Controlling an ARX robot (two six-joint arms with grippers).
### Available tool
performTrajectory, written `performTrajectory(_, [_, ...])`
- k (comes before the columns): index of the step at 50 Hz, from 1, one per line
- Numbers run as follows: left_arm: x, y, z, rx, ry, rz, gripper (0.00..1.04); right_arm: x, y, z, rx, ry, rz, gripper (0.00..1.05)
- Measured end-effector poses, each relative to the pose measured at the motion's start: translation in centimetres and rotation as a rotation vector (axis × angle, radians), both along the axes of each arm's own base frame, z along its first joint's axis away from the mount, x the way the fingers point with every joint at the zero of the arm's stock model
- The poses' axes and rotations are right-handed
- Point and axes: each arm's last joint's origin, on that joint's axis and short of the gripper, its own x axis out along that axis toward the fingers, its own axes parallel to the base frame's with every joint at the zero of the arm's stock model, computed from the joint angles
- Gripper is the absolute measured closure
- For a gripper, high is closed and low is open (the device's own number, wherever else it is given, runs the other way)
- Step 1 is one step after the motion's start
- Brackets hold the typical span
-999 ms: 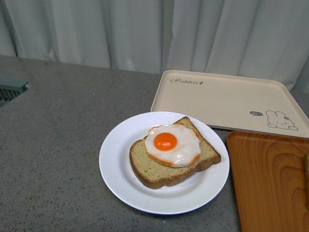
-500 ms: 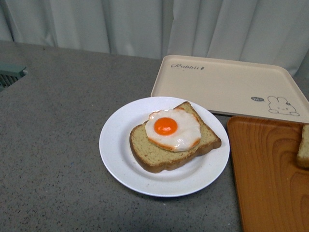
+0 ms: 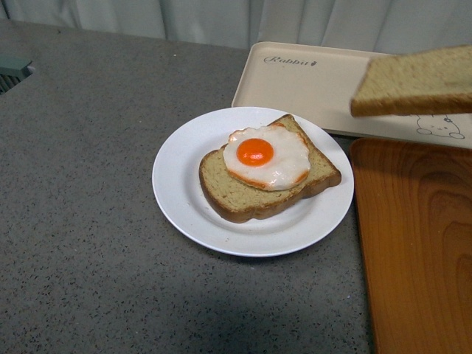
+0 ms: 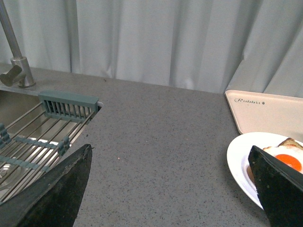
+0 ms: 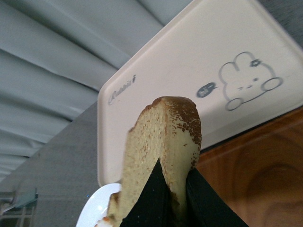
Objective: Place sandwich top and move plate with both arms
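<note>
**Right tool** [image 5: 174, 182]: pinches the top slice [image 3: 413, 80] by one edge, with a black finger [image 5: 150, 198] pressed on each face. The tool itself lies outside the front view.

**Top slice:** held in the air, touching no surface. In the front view it is roughly level with a slight tilt. It hangs over the near edge of the beige tray [image 3: 317, 81] and the far end of the orange tray [image 3: 417, 243]. It is to the right of the plate [image 3: 177, 192] and apart from it.

**Plate:** rests on the grey worktop [image 3: 88, 184], just in front of the beige tray and just beside the left edge of the orange tray. It carries the lower slice [image 3: 236, 195], which lies flat with a fried egg [image 3: 267, 156] on it, yolk up.

**Left tool** [image 4: 169, 147]: fingers [image 4: 52, 189] spread wide, with nothing between them. It hovers over bare worktop between the sink [image 4: 19, 106] and the plate. The plate rim shows beside one finger.

**Beige tray:** the rabbit print at its right corner is partly hidden behind the top slice in the front view.
</note>
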Motion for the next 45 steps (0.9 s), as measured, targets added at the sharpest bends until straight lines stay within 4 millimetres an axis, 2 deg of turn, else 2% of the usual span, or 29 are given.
performTrajectory(10, [0.0,0.0,0.0,0.0,0.0,0.0,0.06,2.6,6.3,-1.0,0.048,-0.017,0.139,1.01])
performTrajectory(19, [0.0,0.0,0.0,0.0,0.0,0.0,0.06,4.1,9.5,-1.8,0.059,-0.002,0.207,1.01])
performTrajectory(30, [0.0,0.0,0.0,0.0,0.0,0.0,0.06,4.2,13.3,-2.2,0.067,-0.004,0.303,1.01])
performTrajectory(37, [0.0,0.0,0.0,0.0,0.0,0.0,0.06,3.6,15.1,-4.3,0.049,0.053,0.35,1.01])
performTrajectory(45, [0.0,0.0,0.0,0.0,0.0,0.0,0.06,3.2,14.6,-6.1,0.022,0.109,0.322,1.01])
